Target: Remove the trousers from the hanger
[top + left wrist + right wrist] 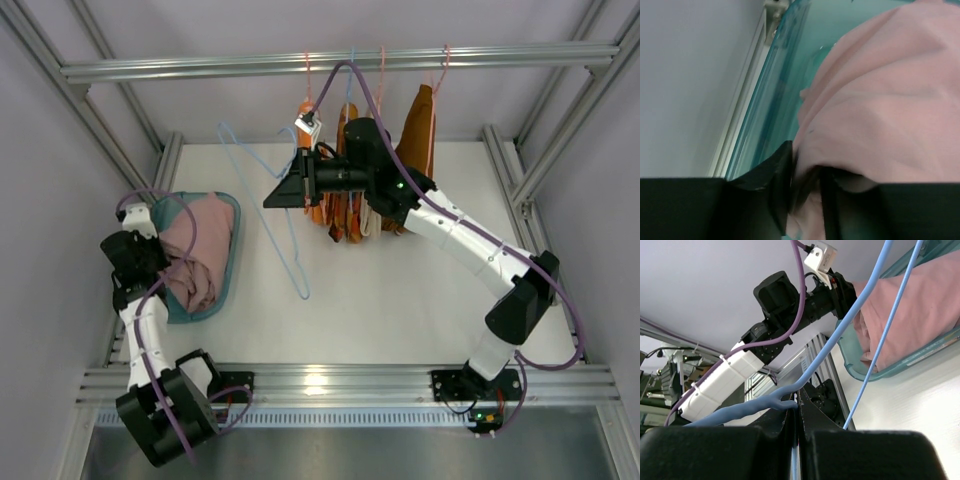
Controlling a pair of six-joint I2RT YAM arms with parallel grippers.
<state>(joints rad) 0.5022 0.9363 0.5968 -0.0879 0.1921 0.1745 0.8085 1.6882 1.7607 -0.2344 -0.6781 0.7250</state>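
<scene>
**A:** The pale pink cloth trousers (200,250) are down in the see-through teal plastic basket (236,225), over on the left of the white table (400,300). The left gripper (804,192) is right on them, at the bundle's left edge.

**B:** And the jaws there?

**A:** Nearly together. The wrist view shows a fold of the pink cloth nipped between the black fingers (765,200), with the rest of the cloth piled up beyond and to the right of them.

**B:** Which way does the bundle lie?

**A:** Its long axis runs near to far, with the far end leaning a little right. It fills most of the basket.

**B:** Now the bright orange cloth trousers (317,210). They're hanging from the silver metal rail (200,68) at the far centre with their long axis dropping straight down, and the right arm hides part of them.

**A:** The right gripper (797,412) sits just left of that pair, not on it. Its jaws are pressed together on the light blue wire hanger (860,315), and you can see the wire running in between the fingertips.

**B:** From above, that hanger is apart from the rail. It's tilted, and its long wire stretches toward the near side over the table.
</scene>
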